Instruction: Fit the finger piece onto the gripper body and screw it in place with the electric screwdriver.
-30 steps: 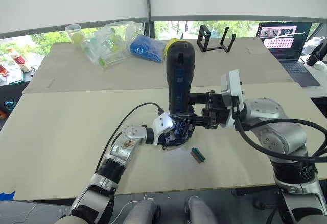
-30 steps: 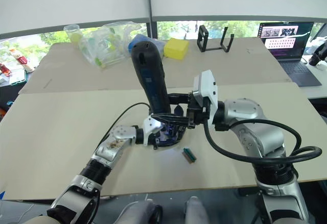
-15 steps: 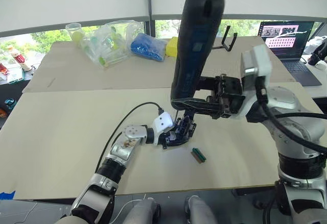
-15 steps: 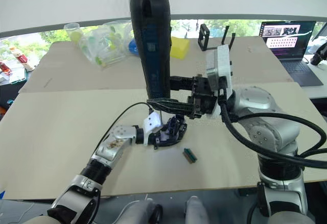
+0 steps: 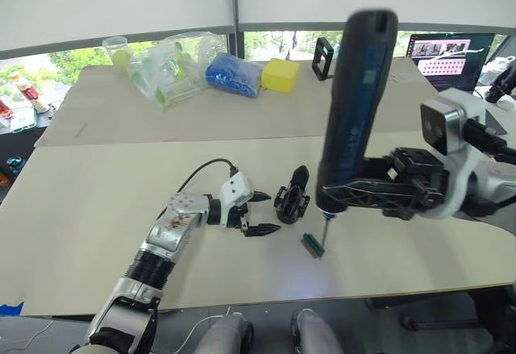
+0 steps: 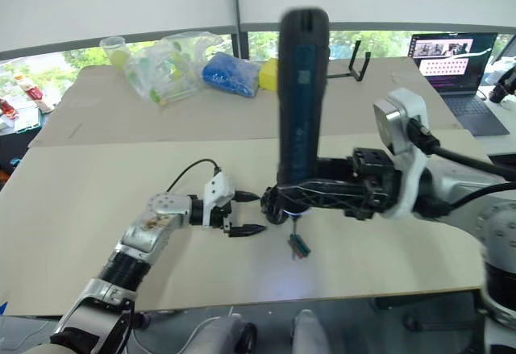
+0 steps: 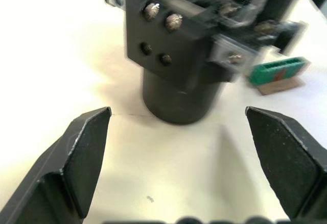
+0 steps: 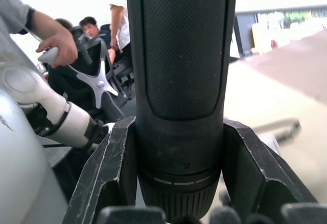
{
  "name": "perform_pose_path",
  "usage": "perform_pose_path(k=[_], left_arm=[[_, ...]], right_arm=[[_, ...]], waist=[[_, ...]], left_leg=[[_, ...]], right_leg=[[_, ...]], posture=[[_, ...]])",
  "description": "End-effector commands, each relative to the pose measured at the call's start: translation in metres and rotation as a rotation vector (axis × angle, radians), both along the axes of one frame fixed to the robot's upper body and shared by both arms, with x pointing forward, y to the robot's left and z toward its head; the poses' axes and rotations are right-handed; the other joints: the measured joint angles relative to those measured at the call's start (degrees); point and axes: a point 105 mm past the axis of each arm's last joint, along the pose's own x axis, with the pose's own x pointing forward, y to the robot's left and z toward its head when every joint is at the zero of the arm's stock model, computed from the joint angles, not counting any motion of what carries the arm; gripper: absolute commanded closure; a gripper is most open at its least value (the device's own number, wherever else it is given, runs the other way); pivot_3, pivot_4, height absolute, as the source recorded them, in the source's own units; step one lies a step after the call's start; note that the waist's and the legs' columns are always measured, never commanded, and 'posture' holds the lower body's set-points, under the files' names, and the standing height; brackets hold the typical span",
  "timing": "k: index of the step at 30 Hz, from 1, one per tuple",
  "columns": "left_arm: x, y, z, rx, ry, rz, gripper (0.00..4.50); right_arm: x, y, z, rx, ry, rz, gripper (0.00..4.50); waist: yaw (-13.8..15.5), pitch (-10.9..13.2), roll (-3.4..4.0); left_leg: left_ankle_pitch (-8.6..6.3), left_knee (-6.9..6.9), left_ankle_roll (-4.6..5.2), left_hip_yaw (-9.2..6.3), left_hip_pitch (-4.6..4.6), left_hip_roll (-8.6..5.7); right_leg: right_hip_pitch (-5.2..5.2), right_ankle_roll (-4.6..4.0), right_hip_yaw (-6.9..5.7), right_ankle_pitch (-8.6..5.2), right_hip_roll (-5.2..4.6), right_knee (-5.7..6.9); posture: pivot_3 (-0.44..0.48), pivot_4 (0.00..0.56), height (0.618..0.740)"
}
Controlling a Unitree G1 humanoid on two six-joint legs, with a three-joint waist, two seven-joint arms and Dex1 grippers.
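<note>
Fingers of the left gripper are spread and empty, just beside the small black blocky gripper body standing on the pale beige table. The right gripper is clenched around the long black cylindrical electric screwdriver, held upright, bit above a small teal-green block. Farther back lie clear plastic bags, a blue bundle, a yellow block and an open laptop.

An office-like lab: laptop, worktables, seated people.
</note>
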Motion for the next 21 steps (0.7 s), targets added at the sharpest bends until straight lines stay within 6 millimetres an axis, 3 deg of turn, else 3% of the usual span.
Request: perform_pose_path(k=[1,3,6,12,16,21], left_arm=[[0.005,0.019,0.046,-0.086,-0.196,0.043,0.00],[0.010,0.025,0.057,-0.098,-0.262,0.071,0.00],[0.004,0.026,0.058,-0.092,-0.240,0.026,0.00],[0.001,0.029,0.069,-0.056,-0.302,-0.032,0.00],[-0.027,0.044,0.083,-0.033,-0.141,-0.139,0.00],[-0.055,0.061,0.087,0.041,-0.012,-0.162,0.00]], right_arm=[[0.018,-0.043,-0.016,-0.058,0.206,-0.190,2.59],[0.027,-0.064,-0.036,-0.120,0.343,-0.286,2.59],[0.039,-0.083,-0.060,-0.178,0.460,-0.371,2.59],[0.066,-0.101,-0.088,-0.284,0.497,-0.474,2.59],[0.077,-0.110,-0.103,-0.367,0.539,-0.500,2.59],[0.085,-0.115,-0.108,-0.394,0.563,-0.497,2.59]], waist=[[0.1,0.0,0.01],[0.4,0.0,0.02],[0.4,0.0,0.02],[-0.3,0.1,0.08],[-0.5,0.1,0.10],[-0.5,0.1,0.18]], left_leg=[[0.00,0.02,0.01,0.00,0.00,-0.01],[0.01,0.04,0.04,0.04,0.00,-0.04],[0.01,0.02,0.03,0.05,0.00,-0.02],[0.03,-0.02,0.00,0.08,-0.13,-0.01],[0.03,0.01,0.00,0.10,-0.15,0.00],[0.04,0.02,0.00,0.12,-0.54,-0.04]], right_leg=[[0.03,-0.02,0.00,0.01,-0.02,-0.03],[0.04,-0.03,-0.01,0.03,-0.06,-0.07],[0.03,-0.04,-0.01,0.03,-0.05,-0.07],[-0.15,-0.03,-0.05,0.03,-0.02,-0.01],[-0.23,-0.03,-0.05,0.02,0.00,0.02],[-0.73,-0.03,-0.09,0.03,0.03,0.07]], posture=[[0.000,0.150,0.740],[0.000,0.150,0.740],[0.000,0.150,0.740],[0.000,0.150,0.740],[0.000,0.150,0.740],[0.000,0.150,0.740]])
